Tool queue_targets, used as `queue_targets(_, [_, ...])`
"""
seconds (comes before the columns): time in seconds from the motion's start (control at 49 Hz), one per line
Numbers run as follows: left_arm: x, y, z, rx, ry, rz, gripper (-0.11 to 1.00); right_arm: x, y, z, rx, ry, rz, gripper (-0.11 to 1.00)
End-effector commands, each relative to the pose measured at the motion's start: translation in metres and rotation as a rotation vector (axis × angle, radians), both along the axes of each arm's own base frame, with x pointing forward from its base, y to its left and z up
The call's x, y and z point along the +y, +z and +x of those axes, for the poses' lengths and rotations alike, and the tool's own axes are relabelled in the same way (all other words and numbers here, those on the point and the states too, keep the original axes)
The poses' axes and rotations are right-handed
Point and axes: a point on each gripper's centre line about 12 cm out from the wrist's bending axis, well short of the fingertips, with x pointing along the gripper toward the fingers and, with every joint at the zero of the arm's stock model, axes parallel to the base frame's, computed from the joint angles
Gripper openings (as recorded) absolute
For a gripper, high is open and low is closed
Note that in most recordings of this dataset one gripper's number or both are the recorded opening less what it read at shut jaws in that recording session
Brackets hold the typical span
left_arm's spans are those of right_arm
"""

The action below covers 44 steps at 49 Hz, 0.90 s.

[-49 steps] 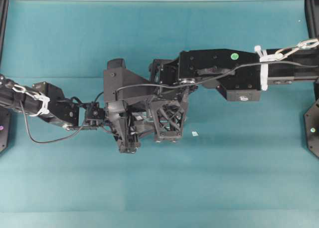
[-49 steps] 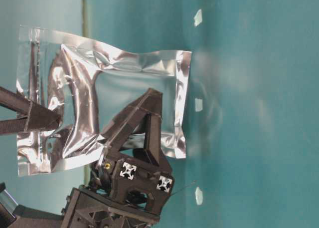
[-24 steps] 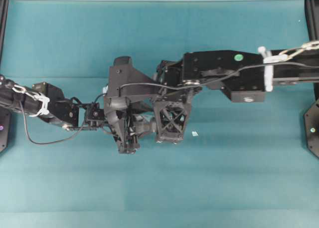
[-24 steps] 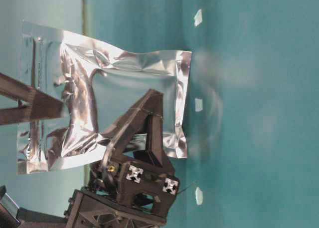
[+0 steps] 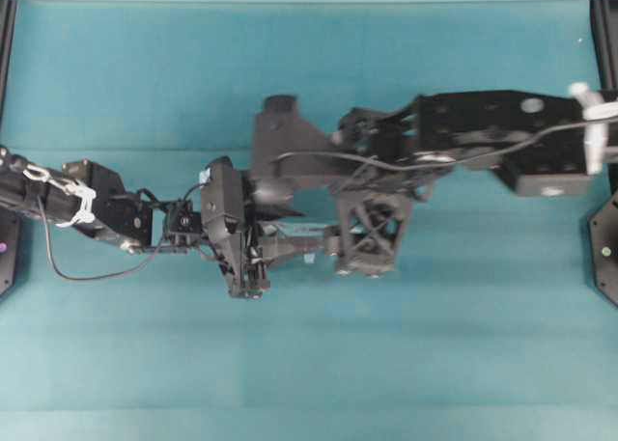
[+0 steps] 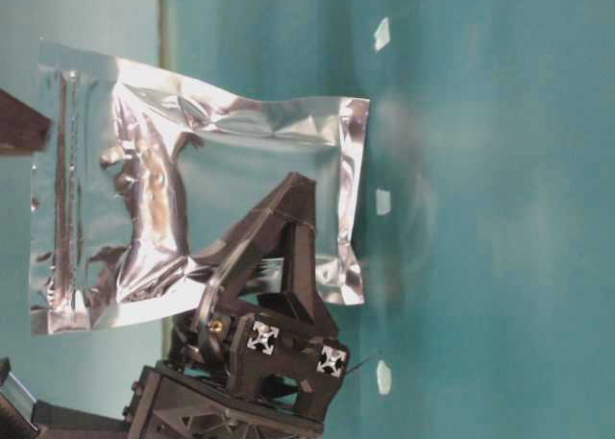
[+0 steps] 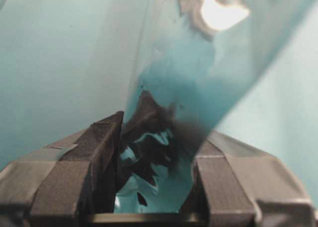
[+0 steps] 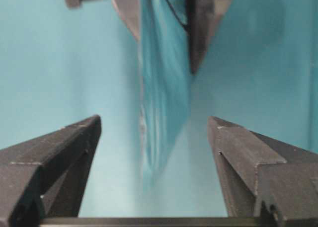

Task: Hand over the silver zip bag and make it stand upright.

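The silver zip bag [image 6: 192, 180] is a shiny crinkled foil pouch, upright with its bottom edge against the teal table and its zip strip at the top. My left gripper [image 7: 156, 137] is shut on the bag's [image 7: 189, 78] lower part; its fingers [image 6: 283, 237] cross the foil in the table-level view. My right gripper [image 8: 154, 120] is open and holds nothing, and the bag [image 8: 161, 83] stands edge-on beyond its fingertips. Only one of its fingertips [image 6: 19, 122] shows at the table-level view's edge, clear of the zip end. From overhead the left gripper [image 5: 275, 236] and right gripper [image 5: 333, 240] face each other; the arms hide most of the bag.
Three tiny white scraps [image 6: 381, 34] [image 6: 383, 202] [image 6: 383, 377] lie on the teal table [image 5: 309, 364]. The right arm [image 5: 483, 142] reaches in from the right and the left arm [image 5: 97, 209] from the left. Dark frame posts stand at both side edges.
The right gripper has opened, let go of the bag's zip end and drawn back to the right. The left gripper keeps its hold and the bag stays upright.
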Motion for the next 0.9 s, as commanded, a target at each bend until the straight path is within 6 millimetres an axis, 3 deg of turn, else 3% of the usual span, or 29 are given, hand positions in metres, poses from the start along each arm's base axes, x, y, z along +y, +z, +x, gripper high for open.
queue_targets(0.0, [-0.003, 0.004, 0.001, -0.009, -0.010, 0.000, 0.34, 0.001, 0.025, -0.011, -0.100, -0.017, 0.000, 0.93])
queue_targets(0.286, [-0.003, 0.004, 0.000, 0.002, -0.010, 0.000, 0.34, 0.004, 0.016, -0.047, -0.183, -0.045, 0.012, 0.93])
queue_targets(0.695, [-0.004, 0.005, -0.001, 0.008, -0.011, 0.000, 0.31, 0.005, 0.025, -0.076, -0.485, -0.059, 0.011, 0.93])
queue_targets(0.878, [-0.004, 0.004, -0.002, 0.011, -0.012, 0.002, 0.31, 0.005, 0.016, -0.097, -0.523, -0.063, 0.012, 0.93])
